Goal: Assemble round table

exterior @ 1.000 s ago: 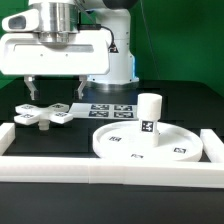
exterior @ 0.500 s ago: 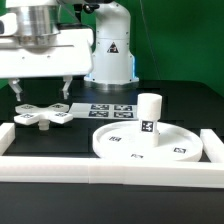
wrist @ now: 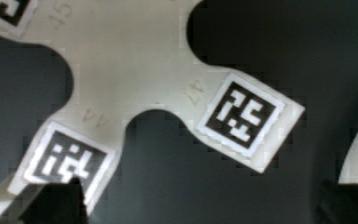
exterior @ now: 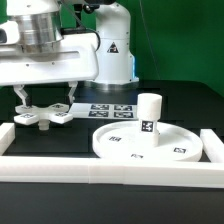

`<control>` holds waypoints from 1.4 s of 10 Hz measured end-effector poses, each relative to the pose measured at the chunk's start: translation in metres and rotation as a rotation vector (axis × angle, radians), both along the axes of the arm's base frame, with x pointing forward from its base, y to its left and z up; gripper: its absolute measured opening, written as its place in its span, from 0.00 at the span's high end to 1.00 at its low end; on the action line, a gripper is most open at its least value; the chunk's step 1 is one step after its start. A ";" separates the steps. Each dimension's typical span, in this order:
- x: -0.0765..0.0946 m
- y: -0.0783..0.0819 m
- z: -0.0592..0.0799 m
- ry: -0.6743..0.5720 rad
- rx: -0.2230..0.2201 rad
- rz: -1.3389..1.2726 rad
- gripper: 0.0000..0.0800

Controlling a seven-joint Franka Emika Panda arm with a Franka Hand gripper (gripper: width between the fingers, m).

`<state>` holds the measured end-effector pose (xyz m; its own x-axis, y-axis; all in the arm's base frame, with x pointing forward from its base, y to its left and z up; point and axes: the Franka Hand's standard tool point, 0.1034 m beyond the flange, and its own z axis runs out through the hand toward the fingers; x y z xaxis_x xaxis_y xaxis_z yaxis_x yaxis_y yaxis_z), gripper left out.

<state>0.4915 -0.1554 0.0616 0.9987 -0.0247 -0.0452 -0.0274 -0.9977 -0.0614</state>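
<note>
The flat lobed cross-shaped piece [exterior: 42, 115] lies on the black mat at the exterior view's left. It fills the wrist view [wrist: 149, 80], white with square tags. My gripper [exterior: 46, 95] hangs just above it, open and empty, with one finger on each side. In the wrist view the gripper [wrist: 202, 212] shows only its dark fingertips [wrist: 51, 205] at the frame edge. The large rimmed disc [exterior: 125, 148] lies at the right. The short cylindrical post [exterior: 150, 110] stands upright at its middle.
White border rails run along the front [exterior: 110, 172], the left [exterior: 5, 135] and the right [exterior: 214, 140]. The marker board [exterior: 108, 108] lies flat behind the disc, in front of the arm's base [exterior: 112, 55].
My gripper has moved to the exterior view's left and come down a little, still over the cross-shaped piece. The parts have not moved.
</note>
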 end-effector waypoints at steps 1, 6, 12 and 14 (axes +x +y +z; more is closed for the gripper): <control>-0.009 -0.005 -0.003 -0.019 -0.022 0.013 0.19; -0.026 -0.020 -0.009 -0.004 -0.010 0.047 0.19; -0.044 -0.024 -0.018 -0.010 -0.028 0.085 0.19; -0.047 -0.023 -0.022 -0.002 -0.027 0.092 0.19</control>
